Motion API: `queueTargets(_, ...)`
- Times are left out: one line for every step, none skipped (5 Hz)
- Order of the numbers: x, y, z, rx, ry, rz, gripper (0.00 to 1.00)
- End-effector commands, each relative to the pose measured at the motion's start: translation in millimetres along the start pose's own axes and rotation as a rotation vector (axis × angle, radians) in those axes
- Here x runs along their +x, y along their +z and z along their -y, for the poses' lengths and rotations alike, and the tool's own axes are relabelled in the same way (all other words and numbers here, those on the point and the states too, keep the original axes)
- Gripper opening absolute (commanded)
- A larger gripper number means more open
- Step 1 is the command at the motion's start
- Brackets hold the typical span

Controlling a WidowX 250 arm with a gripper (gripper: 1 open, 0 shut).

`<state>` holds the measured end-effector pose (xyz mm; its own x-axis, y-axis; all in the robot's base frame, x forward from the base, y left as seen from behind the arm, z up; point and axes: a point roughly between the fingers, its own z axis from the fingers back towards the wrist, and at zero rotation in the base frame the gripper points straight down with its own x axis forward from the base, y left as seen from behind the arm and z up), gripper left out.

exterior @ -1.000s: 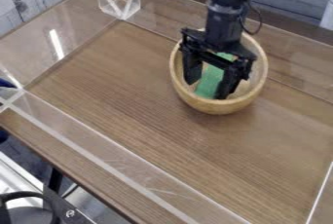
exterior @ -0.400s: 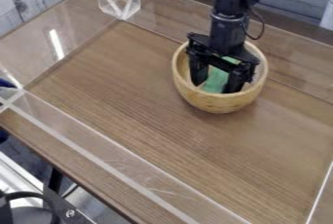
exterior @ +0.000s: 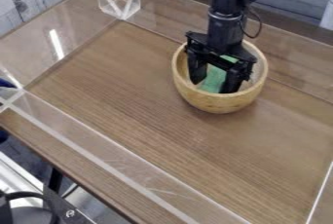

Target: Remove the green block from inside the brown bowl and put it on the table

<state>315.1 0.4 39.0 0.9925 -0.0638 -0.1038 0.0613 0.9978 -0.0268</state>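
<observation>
The brown bowl [exterior: 221,95] sits right of the table's middle. Inside it lies the green block [exterior: 213,80], partly hidden by my gripper. My gripper [exterior: 216,75] hangs from a black arm and reaches down into the bowl, its two black fingers [exterior: 193,70] standing open on either side of the block. Whether the fingers touch the block I cannot tell. The table [exterior: 117,111] is brown wood grain.
Low clear acrylic walls [exterior: 78,130] run round the table's edges, with a clear bracket [exterior: 120,1] at the back left corner. A dark cable loop [exterior: 19,208] lies below the front left edge.
The gripper has kept about the same height in the bowl over the green block and stays open. The bowl and block keep their place.
</observation>
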Motion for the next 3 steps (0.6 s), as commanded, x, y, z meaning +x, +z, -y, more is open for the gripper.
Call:
queueTargets(13.1,20.9,-5.0,0.008,0.008,0.082,1.0)
queueTargets(15.9,20.4,-6.8,0.011,0.009,0.087,1.0)
queueTargets(16.4,19.1,-7.2,0.011,0.013,0.088,1.0)
